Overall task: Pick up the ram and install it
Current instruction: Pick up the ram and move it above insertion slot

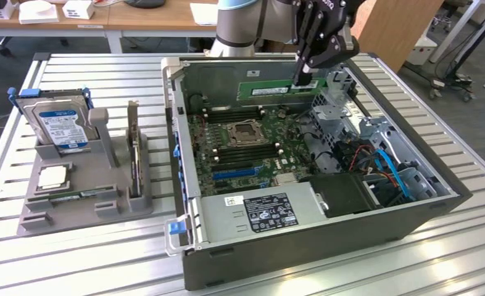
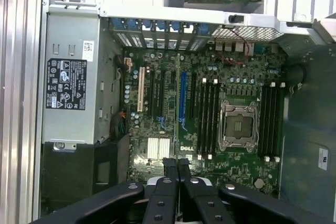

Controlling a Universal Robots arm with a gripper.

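Observation:
The ram (image 1: pixel 271 91) is a long green stick with a white sticker. It hangs level above the far side of the open computer case (image 1: pixel 440 203). My gripper (image 1: pixel 304 81) is shut on the ram near its end on the exterior view's right. In the wrist view my gripper (image 2: pixel 177 162) has its black fingers (image 2: pixel 169 169) pressed together on a thin edge, looking down on the motherboard (image 2: pixel 157 108). The long black memory slots (image 2: pixel 207 119) lie on both sides of the CPU socket (image 2: pixel 239 124), below the held ram and apart from it.
On the exterior view's left, a grey holder (image 1: pixel 102 206) carries a hard drive (image 1: pixel 62 123), an upright expansion card (image 1: pixel 133 148) and a small chip (image 1: pixel 52 177). The power supply (image 1: pixel 259 213), the drive cage (image 1: pixel 341 117) and blue cables (image 1: pixel 395 172) crowd the case. Slatted metal table (image 1: pixel 86 259) all around.

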